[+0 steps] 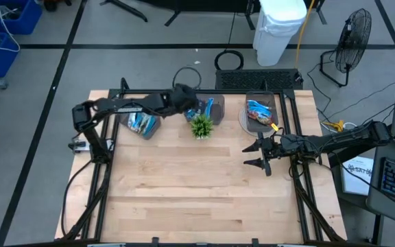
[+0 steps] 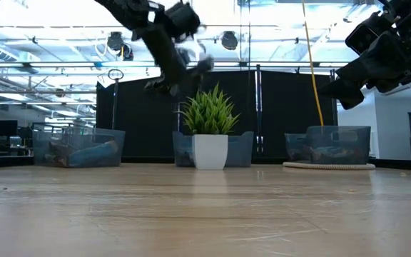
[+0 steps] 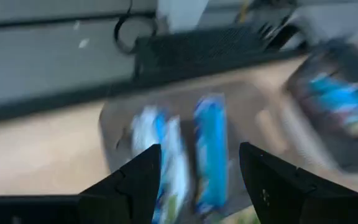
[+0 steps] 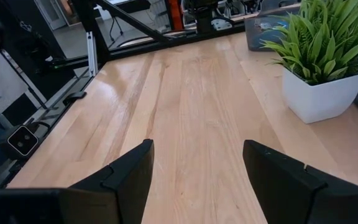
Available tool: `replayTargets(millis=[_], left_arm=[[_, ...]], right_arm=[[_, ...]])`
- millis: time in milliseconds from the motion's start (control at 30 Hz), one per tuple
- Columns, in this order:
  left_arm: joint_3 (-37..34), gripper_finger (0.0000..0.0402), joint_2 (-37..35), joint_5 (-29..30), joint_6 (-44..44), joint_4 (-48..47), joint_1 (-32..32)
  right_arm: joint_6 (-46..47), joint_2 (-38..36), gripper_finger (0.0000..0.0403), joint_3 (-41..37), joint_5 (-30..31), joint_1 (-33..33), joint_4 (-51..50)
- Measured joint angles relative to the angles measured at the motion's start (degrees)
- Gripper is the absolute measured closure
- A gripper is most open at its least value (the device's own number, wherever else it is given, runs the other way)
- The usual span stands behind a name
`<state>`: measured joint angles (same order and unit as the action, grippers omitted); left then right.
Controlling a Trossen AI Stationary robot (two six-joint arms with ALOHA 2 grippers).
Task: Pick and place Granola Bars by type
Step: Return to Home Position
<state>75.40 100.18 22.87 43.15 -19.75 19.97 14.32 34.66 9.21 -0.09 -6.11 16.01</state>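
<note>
Granola bars lie flat, long axes parallel, in the middle bin below my left gripper, jaws wide and empty; my right gripper likewise.

It was a robotics lab: a pale wooden worktable stood on grey concrete floor, with a black pedestal fan, blue plastic storage crates and a white plastic bin around it.

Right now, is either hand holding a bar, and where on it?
Nothing held. Left hand open above the middle bin; right hand open over the table.
</note>
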Motion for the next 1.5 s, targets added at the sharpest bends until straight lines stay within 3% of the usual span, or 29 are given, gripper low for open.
replayTargets(millis=[200,800,1133,1267,1367,1500], left_arm=[[5.36,0.0184,-5.62,-3.33,-8.1,-0.37,-0.13],[7.73,0.0198,-24.89,-31.1,-25.87,0.53,-3.61],[7.73,0.0211,-28.44,-46.67,-34.88,0.28,-7.54],[7.73,0.0221,-28.28,-53.05,-35.2,-0.08,-8.33],[7.73,0.0227,-28.35,-54.26,-35.54,-0.46,-9.28],[7.71,0.0238,-28.3,-53.76,-35.03,-0.47,-11.0]], right_arm=[[0.01,0.0,0.0165,0.0,0.01,0.01,0.0],[0.01,0.01,0.0165,0.0,-0.01,0.0,0.0],[0.01,-0.62,0.0165,-0.11,0.01,0.02,0.02],[-0.01,-3.45,0.0165,-3.66,0.01,0.02,4.73],[0.01,-5.61,0.0165,-8.26,0.03,0.0,11.9],[-0.21,-6.01,0.0165,-8.11,0.01,0.01,6.32]])
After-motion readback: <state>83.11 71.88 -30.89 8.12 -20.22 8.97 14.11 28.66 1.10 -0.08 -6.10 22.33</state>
